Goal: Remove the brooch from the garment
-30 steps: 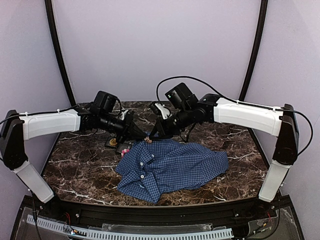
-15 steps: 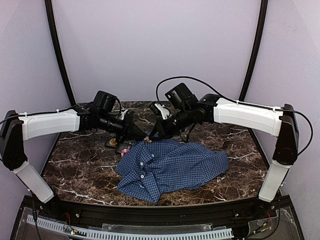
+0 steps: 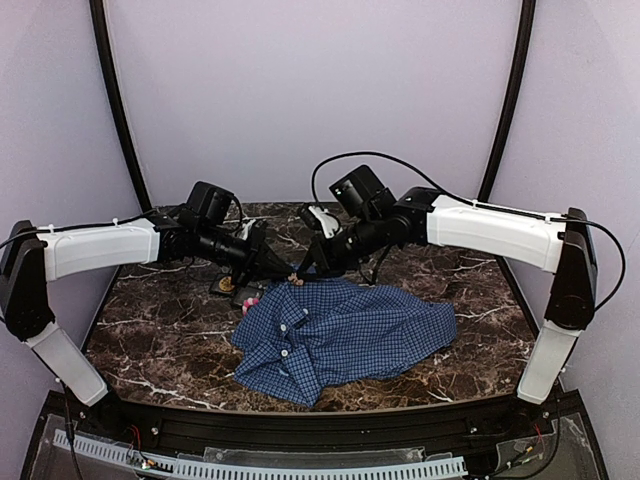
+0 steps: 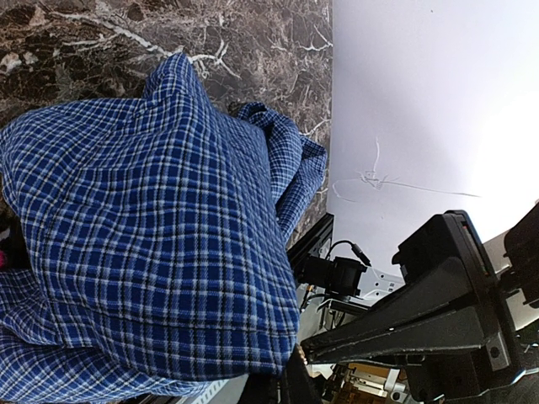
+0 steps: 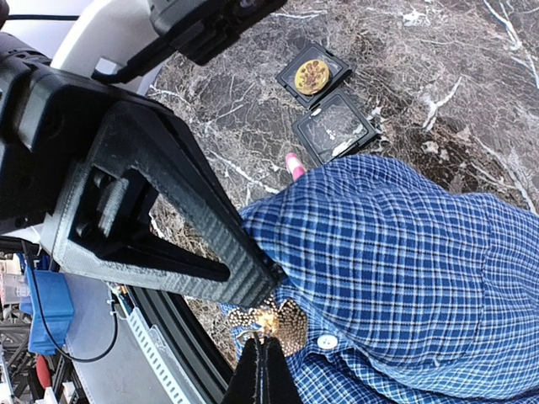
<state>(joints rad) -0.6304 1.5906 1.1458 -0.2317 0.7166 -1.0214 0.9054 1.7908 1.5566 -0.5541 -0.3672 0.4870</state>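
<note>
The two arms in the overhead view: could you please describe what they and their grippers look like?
Both the left arm and right arm have white shells over black joints and wrists. The left gripper and right gripper are black, with tapered fingers. A thin black cable loops above the right arm.

No text, label, brand, number or sign is showing legibly in any of the views. The gold disc (image 5: 312,77) sitting in the black tray (image 5: 324,99) is carrying a raised pattern, but it is appearing too small to read as writing.
</note>
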